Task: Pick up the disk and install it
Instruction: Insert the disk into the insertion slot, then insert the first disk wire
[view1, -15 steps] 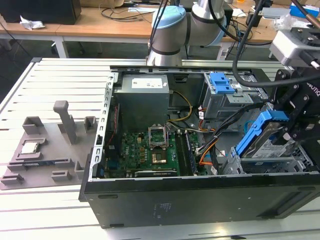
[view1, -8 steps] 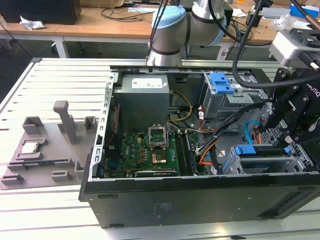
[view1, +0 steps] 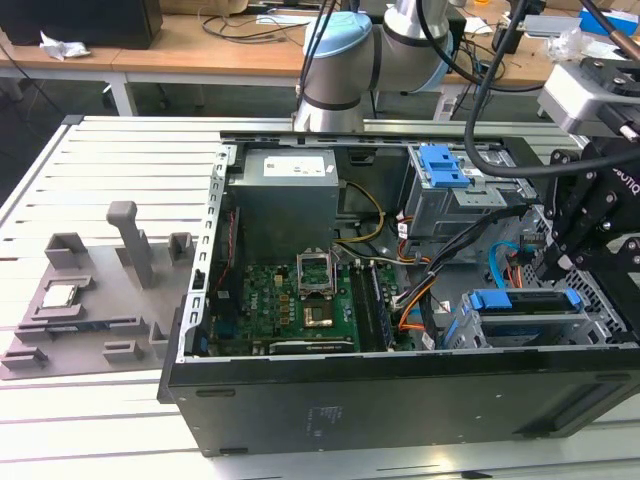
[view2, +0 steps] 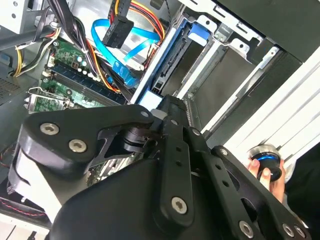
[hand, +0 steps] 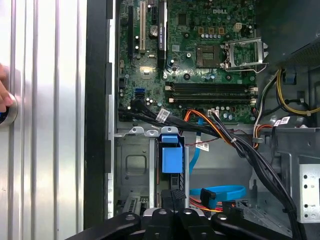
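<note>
While the black gripper (view1: 560, 262) hangs at the exterior view's right, finger state impossible to tell, blue-framed silver disk (view1: 524, 305) seated in the black computer case's (view1: 400, 400) lower-right bay, just below it.

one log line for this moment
pincer: over drive bay | disk: seated in bay, blue carrier up | case: open
</note>
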